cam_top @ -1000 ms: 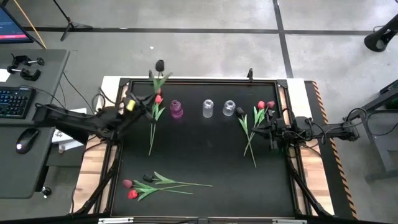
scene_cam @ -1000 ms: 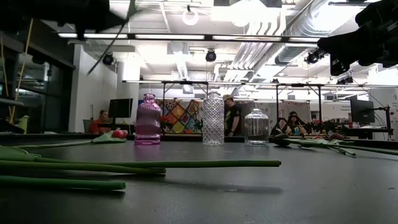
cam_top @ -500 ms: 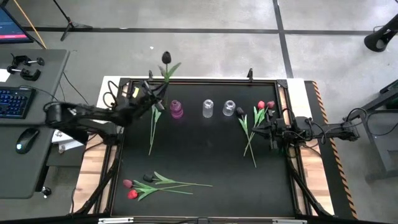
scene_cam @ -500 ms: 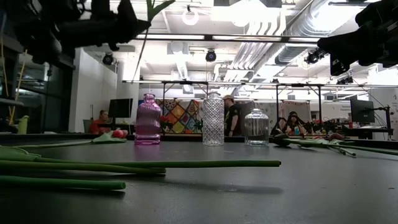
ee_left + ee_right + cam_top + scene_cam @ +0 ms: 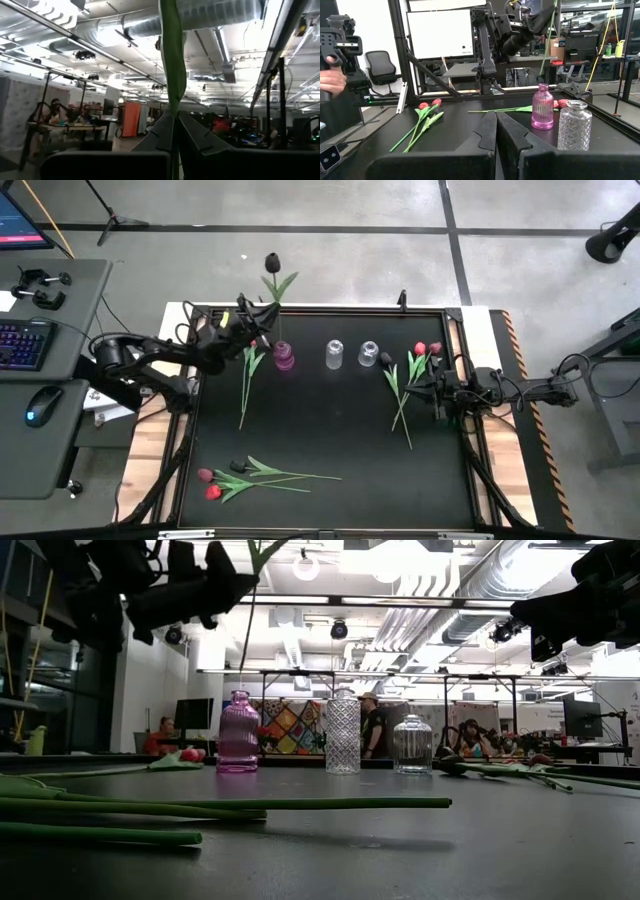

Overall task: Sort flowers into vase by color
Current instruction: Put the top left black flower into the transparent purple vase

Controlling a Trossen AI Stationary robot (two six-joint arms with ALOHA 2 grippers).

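Left gripper (image 5: 262, 315) raised above the far left of the surface (image 5: 330, 420), jaws clamped together on the thin green stem of a dark tulip (image 5: 272, 260). Stem upright, bud uppermost, lower end hanging just over the mouth of the pink vase (image 5: 284, 356); not yet inside, as far as the low view tells. Right gripper (image 5: 432, 392) held raised at the right edge, jaws together on nothing.

Judged as handled: very light, the stem thin, smooth and springy, likely to swing or twist in the grip; bud and leaves soft, easily crushed. Best held on bare stem partway along, below the leaves, never on the bud.

Three vases in a row along the far side: pink one at left, tall clear vase (image 5: 334, 354) in the middle, short clear vase (image 5: 369, 353) at right. All three apparently empty.

Elsewhere on the surface: two tulips (image 5: 248, 375) flat beside the pink vase, their heads hidden under the left arm; a cluster (image 5: 412, 365) of red, pink and dark tulips near the short clear vase, just in front of the right gripper; another cluster (image 5: 235, 475) at the near left, red and dark buds pointing left.

A person's hand (image 5: 331, 82) visible in the room beyond, in the right wrist view.
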